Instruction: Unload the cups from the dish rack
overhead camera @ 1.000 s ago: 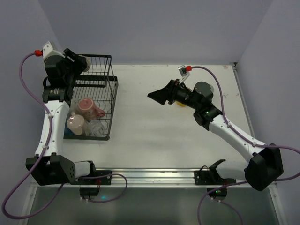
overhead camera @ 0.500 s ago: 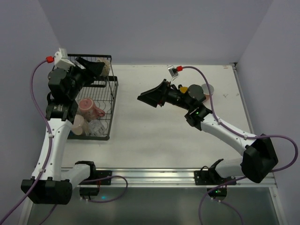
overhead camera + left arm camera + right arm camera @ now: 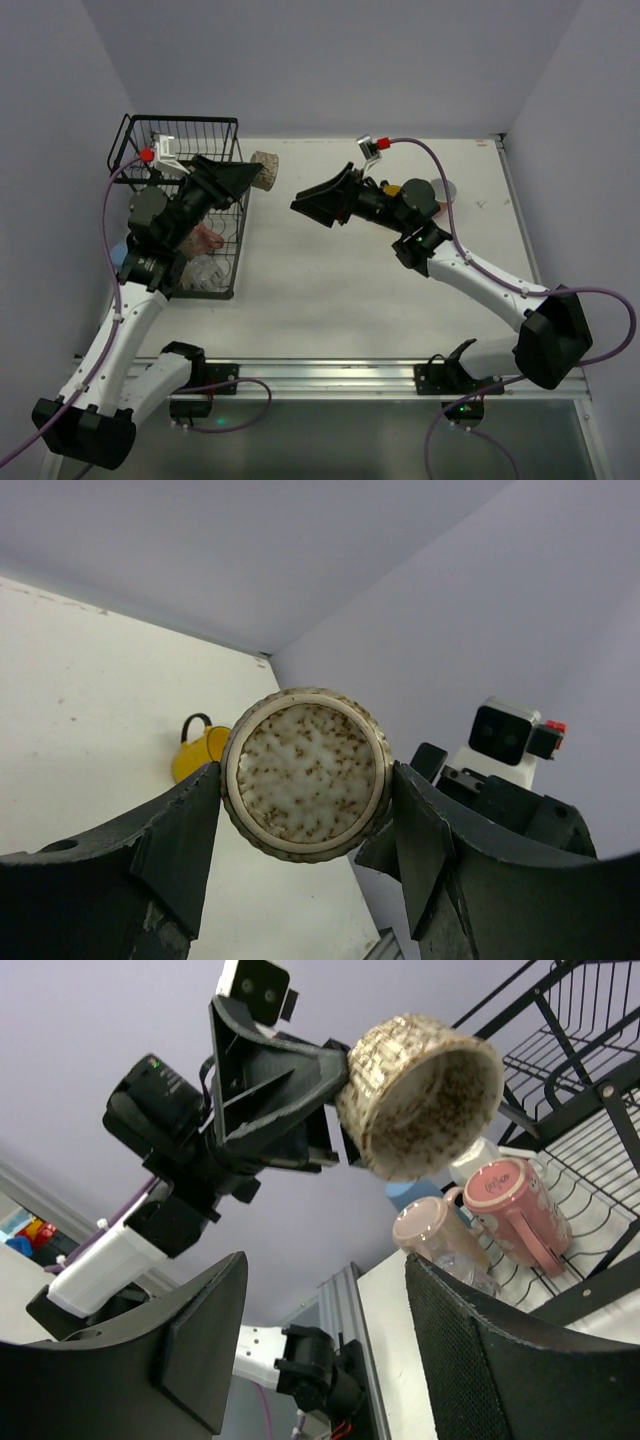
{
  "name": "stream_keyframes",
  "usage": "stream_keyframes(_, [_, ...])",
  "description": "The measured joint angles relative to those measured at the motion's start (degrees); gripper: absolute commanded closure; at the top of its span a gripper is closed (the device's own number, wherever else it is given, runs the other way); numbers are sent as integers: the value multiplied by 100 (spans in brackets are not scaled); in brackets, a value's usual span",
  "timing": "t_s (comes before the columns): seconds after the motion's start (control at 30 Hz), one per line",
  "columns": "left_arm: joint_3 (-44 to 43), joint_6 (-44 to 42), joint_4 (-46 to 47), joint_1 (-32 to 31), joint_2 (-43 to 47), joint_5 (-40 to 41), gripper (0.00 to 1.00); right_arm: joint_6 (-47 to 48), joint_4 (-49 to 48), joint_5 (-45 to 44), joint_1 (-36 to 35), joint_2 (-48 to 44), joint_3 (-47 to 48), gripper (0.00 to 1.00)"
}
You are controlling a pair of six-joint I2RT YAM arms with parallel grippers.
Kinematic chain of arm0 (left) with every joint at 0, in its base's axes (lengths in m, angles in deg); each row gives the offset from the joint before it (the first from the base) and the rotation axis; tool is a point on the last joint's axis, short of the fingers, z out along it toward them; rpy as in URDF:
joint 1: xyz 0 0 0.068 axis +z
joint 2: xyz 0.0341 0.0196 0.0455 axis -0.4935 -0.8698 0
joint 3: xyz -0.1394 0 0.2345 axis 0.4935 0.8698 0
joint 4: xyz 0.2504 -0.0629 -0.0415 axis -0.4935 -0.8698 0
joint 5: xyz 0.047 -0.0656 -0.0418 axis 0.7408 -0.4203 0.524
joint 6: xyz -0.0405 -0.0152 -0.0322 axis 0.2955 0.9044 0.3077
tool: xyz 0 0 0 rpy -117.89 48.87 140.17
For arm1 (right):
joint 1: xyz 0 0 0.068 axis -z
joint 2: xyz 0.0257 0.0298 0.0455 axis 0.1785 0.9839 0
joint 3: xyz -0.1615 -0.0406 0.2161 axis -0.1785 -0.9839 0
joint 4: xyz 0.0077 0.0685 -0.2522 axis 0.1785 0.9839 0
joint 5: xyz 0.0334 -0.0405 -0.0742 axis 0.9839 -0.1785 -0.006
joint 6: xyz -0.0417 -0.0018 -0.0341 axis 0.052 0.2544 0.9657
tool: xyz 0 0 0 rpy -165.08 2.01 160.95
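My left gripper [image 3: 252,178] is shut on a beige speckled cup [image 3: 265,169] and holds it in the air just right of the black wire dish rack [image 3: 228,135]. The left wrist view shows the cup's base [image 3: 305,773] clamped between the fingers of that gripper [image 3: 303,785]. My right gripper [image 3: 312,205] is open and empty, facing the cup from the right with a gap between them. The right wrist view shows the cup's open mouth [image 3: 420,1095], my own open gripper [image 3: 330,1360], and in the rack [image 3: 580,1110] a pink mug [image 3: 515,1210] and a salmon cup [image 3: 435,1235].
A yellow mug [image 3: 200,750] stands on the table behind the right arm, partly hidden in the top view [image 3: 392,189]. A pinkish cup [image 3: 441,189] stands beside it. A pink mug [image 3: 205,238] and a clear glass [image 3: 205,275] lie in the rack's lower tray.
My left arm lifted the beige cup out of the rack and carried it right, over the table. My right gripper moved left toward it and now holds about still.
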Motion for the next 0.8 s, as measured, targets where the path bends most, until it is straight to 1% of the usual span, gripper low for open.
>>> stream_keyframes(0.33, [461,367,723,-960,-4,74,100,192,61,2,-48,260,448,37])
stream_keyframes(0.43, [522,426,833,-1161,-59,116,100,297,133,2,-48,313,557,46])
stream_keyframes(0.47, [544,463,901,-1220,-76,136,100,313,142,0,-48,323,575,50])
stream_keyframes(0.53, [599,511,1021,-1305,-92,260,100,313,142,17,-48,328,575,55])
stream_keyframes(0.8, [813,730,1405,-1440,-92,527,100,286,-157,24,-48,328,431,56])
